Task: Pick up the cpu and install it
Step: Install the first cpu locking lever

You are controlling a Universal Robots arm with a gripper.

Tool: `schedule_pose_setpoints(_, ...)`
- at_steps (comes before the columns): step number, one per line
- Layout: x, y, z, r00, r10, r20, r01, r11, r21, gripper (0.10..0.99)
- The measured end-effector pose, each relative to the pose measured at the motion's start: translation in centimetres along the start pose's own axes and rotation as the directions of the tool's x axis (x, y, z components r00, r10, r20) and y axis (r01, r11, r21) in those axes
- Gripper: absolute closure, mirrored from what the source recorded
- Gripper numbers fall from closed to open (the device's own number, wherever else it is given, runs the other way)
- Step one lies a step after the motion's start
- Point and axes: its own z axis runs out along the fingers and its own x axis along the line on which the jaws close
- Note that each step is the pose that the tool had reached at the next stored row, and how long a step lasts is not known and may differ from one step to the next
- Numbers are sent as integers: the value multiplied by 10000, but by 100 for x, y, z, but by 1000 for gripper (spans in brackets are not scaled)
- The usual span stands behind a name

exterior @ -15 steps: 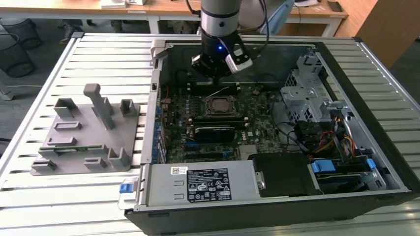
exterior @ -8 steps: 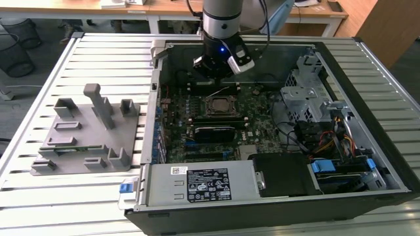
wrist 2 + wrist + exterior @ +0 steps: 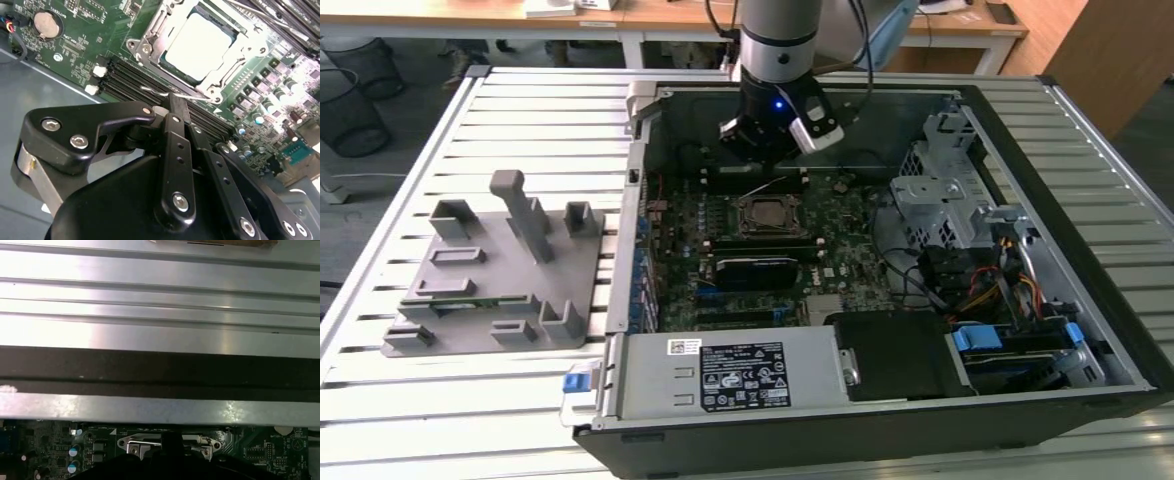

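While arm hangs inside open PC case, gripper sits low over motherboard, just beside socket; fingers pressed together, nothing between them; tips near thin wire lever at socket edge; cpu lies flat in socket, silver-white top facing up, metal frame around it; memory slots run between socket and gripper; grey fixture on slatted table at exterior view's left, close beside case.
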Motion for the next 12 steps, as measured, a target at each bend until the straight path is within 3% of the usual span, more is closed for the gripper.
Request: schedule_pose_setpoints(12, -64, 2, 72, 10000, -6, -1, 6, 10000, 1, 980)
